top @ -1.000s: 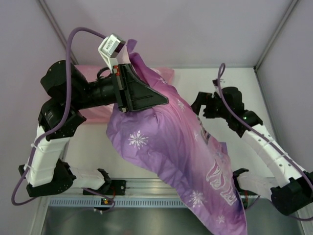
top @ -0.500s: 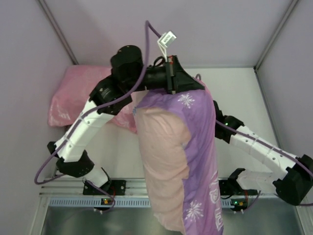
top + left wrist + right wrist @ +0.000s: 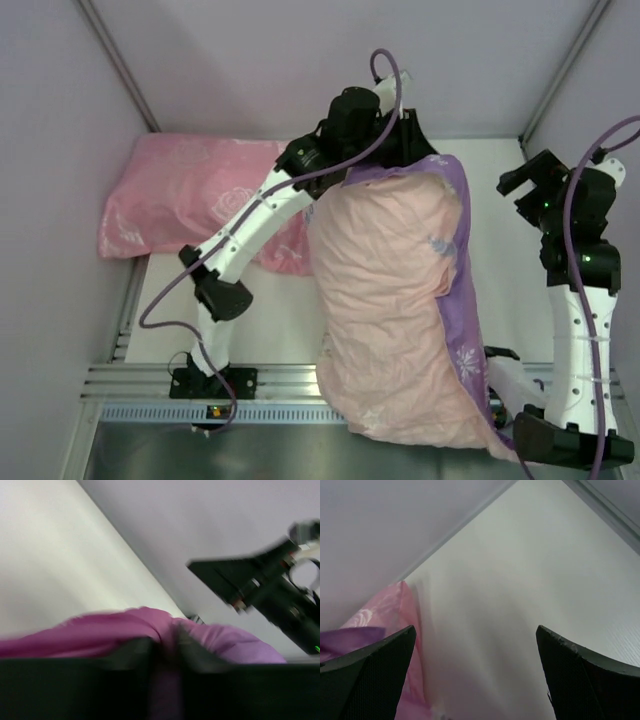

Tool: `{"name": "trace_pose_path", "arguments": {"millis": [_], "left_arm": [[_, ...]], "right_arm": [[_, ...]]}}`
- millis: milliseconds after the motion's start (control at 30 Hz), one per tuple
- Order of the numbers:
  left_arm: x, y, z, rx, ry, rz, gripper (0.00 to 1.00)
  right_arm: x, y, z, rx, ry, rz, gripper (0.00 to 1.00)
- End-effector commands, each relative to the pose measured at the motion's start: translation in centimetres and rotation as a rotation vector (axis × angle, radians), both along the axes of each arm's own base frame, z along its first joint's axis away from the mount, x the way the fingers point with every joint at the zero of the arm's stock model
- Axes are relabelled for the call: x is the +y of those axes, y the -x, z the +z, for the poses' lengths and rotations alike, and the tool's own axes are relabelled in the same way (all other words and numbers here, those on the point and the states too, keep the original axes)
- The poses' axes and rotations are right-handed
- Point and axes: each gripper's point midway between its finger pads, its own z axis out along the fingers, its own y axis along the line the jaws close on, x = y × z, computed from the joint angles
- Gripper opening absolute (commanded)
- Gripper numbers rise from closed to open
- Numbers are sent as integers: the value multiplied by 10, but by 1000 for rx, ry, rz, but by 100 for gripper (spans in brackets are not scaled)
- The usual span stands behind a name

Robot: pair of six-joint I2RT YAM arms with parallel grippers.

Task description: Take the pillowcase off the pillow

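Observation:
The pillowcase (image 3: 395, 300) hangs plump above the middle of the table, from the far side down to the near rail. Its pale pink side faces up, with a purple snowflake strip (image 3: 462, 330) along its right edge. My left gripper (image 3: 405, 150) is at its far end, starting to open on a fold of purple fabric (image 3: 150, 622); the left wrist view is blurred. My right gripper (image 3: 518, 185) is raised at the right, apart from the case, open and empty (image 3: 475, 630). No white pillow shows; the bulging case hides whatever fills it.
A pink rose-patterned pillow (image 3: 190, 205) lies at the far left against the wall, and also shows in the right wrist view (image 3: 385, 610). Cell walls stand close at the left, back and right. A metal rail (image 3: 260, 385) runs along the near edge.
My left arm has swung to the right with the pillowcase. The case has turned from purple side up to pale pink side up. My right arm has drawn back and risen.

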Motion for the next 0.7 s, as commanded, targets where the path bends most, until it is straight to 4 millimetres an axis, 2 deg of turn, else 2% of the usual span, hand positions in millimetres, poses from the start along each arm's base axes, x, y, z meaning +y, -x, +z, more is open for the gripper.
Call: {"name": "trace_pose_path", "arguments": {"millis": [0,33,67,100,133,167,200,233,267,300,333,367,400,433,467,500,533,567,600,633,667], "left_arm": [[-15,-56,-34,-37,-34,0,48],[-13,-61,-35,-45,-39,9,98],[-5,-69,-43,-49,-76,60,99],[-1,-66,-42,-65,-96,86,99],[17,-56,-13,-139,-91,124,99],[34,-62,-18,-159,-146,228,99],[43,-52,-7,-194,-158,281,99],[72,-32,34,-260,-120,338,99],[85,-23,44,-277,-115,383,99],[96,-16,36,-268,-147,430,99],[104,-6,41,-259,-124,435,99],[124,15,62,-272,-65,430,99],[120,24,35,-231,-100,385,99],[122,33,26,-191,-90,370,99],[129,47,23,-176,-80,350,99],[125,52,-20,-120,-154,324,95],[125,59,-38,-78,-171,317,91],[122,68,-58,-46,-196,298,87],[124,75,-74,-24,-215,293,68],[123,80,-119,33,-277,287,57],[121,89,-138,56,-300,272,47]], "right_arm": [[24,19,13,-1,9,161,100],[32,24,14,-13,5,205,99],[33,27,12,-11,23,221,99],[34,29,10,-9,33,230,99],[34,33,5,-8,43,234,99],[34,35,1,-3,62,243,99],[34,36,-1,1,68,249,100],[36,38,-8,14,68,263,99],[37,38,-11,17,62,263,99],[38,39,-13,18,53,264,99],[41,41,-19,28,36,277,100],[44,41,-23,31,19,284,100],[47,41,-27,34,3,299,99],[58,42,-40,51,-34,349,99],[63,40,-42,41,-56,373,99],[68,40,-49,48,-75,397,100],[77,43,-67,78,-119,434,99],[80,44,-76,90,-137,444,99],[83,45,-79,78,-145,458,99],[89,49,-98,111,-181,485,99],[93,52,-105,120,-206,498,99]]}}
